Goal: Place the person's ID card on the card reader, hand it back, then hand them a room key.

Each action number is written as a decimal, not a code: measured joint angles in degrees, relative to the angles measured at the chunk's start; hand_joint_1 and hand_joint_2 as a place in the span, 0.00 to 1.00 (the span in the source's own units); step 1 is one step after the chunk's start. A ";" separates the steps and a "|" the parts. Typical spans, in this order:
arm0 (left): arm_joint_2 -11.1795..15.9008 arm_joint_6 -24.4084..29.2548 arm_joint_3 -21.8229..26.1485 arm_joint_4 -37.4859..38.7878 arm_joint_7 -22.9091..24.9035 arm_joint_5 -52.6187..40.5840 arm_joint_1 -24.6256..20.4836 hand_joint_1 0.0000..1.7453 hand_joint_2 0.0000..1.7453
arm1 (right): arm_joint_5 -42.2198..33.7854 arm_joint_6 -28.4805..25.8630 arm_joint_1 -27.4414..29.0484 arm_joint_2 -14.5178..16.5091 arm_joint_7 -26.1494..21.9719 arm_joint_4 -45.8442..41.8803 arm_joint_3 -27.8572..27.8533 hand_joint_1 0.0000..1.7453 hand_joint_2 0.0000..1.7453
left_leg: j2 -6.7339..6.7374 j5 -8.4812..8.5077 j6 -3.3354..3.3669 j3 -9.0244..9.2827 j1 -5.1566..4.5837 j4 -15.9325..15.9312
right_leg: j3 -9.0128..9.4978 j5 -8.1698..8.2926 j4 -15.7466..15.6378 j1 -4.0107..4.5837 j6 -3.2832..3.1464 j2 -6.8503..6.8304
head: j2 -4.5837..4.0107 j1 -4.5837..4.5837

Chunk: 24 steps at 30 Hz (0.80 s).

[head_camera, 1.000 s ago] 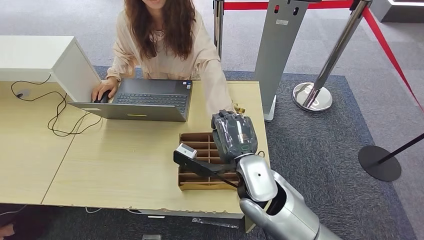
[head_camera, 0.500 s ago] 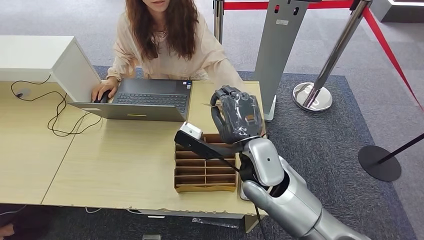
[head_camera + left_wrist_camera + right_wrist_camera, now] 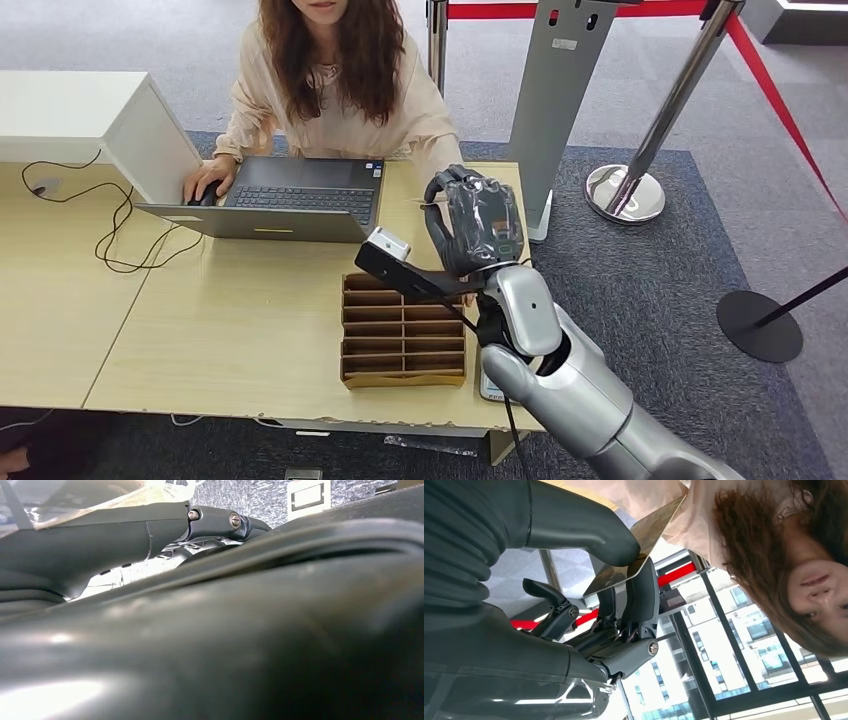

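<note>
In the right wrist view a card (image 3: pixel 639 545) is seen pinched by the right hand (image 3: pixel 574 555) toward the person (image 3: pixel 744 535); from the head view the card is barely visible, a thin edge by the raised hand above the table (image 3: pixel 250 300).

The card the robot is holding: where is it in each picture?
Head view: the card is barely visible, a thin edge by the right robot hand, above the table's far right part.
Left wrist view: no card visible.
Right wrist view: card pinched near top centre.
Shared landmark: the person.
</note>
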 joint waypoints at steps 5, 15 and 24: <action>-0.01 -0.01 0.02 0.00 0.00 0.02 0.03 0.00 0.00 | -1.00 -0.80 -0.21 0.37 -0.69 2.05 -0.06 1.00 1.00 | 0.00 0.00 0.00 -0.01 0.00 0.00 | -0.01 0.00 0.00 0.00 0.00 0.00 | -0.01 0.00; -0.01 -0.05 0.02 0.00 -0.11 -0.08 0.05 0.00 0.00 | -1.74 -1.07 -0.95 1.01 -0.95 4.86 -0.07 1.00 1.00 | -0.01 0.00 0.00 -0.01 0.00 0.00 | -0.02 0.00 0.00 0.00 0.00 0.00 | 0.00 0.01; -0.01 -0.14 0.01 0.00 -0.33 -0.22 0.04 0.00 0.00 | -1.74 -0.81 -1.13 1.02 -0.63 5.59 -0.07 1.00 1.00 | 0.00 0.00 0.00 -0.01 0.00 0.00 | -0.02 0.00 0.00 0.00 0.00 0.00 | 0.00 0.01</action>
